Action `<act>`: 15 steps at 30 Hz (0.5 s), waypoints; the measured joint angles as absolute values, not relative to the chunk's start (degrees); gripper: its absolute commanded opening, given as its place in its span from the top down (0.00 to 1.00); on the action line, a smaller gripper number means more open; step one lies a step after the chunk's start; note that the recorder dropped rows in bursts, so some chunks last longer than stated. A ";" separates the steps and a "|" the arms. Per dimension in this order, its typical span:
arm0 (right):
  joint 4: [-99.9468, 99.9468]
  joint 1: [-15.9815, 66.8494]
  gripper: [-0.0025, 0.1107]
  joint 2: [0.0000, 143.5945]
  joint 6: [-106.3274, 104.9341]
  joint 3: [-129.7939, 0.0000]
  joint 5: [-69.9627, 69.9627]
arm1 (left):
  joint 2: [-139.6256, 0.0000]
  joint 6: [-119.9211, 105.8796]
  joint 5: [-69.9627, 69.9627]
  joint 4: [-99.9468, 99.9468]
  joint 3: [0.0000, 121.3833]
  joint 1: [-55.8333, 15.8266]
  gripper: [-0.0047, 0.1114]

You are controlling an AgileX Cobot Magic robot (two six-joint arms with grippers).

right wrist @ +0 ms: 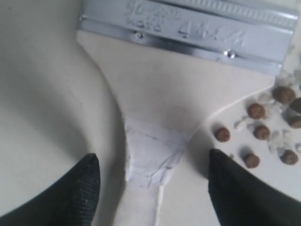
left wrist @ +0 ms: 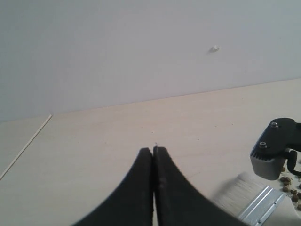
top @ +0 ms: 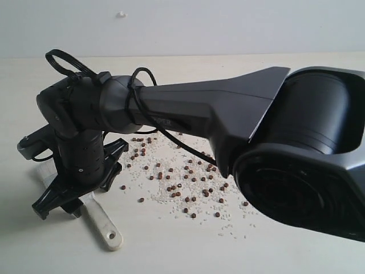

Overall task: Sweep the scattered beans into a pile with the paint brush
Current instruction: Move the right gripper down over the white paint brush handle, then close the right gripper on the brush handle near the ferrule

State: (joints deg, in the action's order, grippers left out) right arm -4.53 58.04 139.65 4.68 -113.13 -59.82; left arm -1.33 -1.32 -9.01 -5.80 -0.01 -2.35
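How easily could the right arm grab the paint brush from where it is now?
Probably yes: the right arm hovers over the paint brush, jaws open either side of its handle, nothing between. The beans lie beside it, not in the way.

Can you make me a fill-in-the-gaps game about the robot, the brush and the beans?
The right gripper has its jaws ___ on either side of the paint brush handle.
The left gripper is ___ and holds nothing.
The tiny grains mixed among the brown beans are ___.
Missing words: open, shut, white.
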 measured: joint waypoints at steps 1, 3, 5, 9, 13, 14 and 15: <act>-4.53 58.04 0.43 139.65 4.68 -113.13 -59.82 | -1.33 -1.32 -9.01 -5.80 -0.01 -2.35 0.96; -4.53 58.04 0.43 139.65 4.68 -113.13 -59.82 | -1.33 -1.32 -9.01 -5.80 -0.01 -2.35 0.96; -4.53 58.04 0.44 139.73 5.82 -113.26 -59.82 | -1.33 -1.32 -9.01 -5.80 -0.01 -2.35 0.96; -4.53 58.04 0.45 139.73 6.36 -113.26 -60.33 | -1.33 -1.32 -9.01 -5.80 -0.01 -2.35 0.96; -4.39 58.04 0.45 140.00 6.25 -114.63 -63.00 | -1.33 -1.32 -9.01 -5.80 -0.01 -2.35 0.96; -4.28 58.04 0.45 140.09 6.25 -115.14 -63.48 | -1.33 -1.32 -9.01 -5.80 -0.01 -2.35 0.96; -4.28 58.04 0.45 140.09 6.25 -116.13 -63.72 | -1.33 -1.32 -9.01 -5.80 -0.01 -2.35 0.96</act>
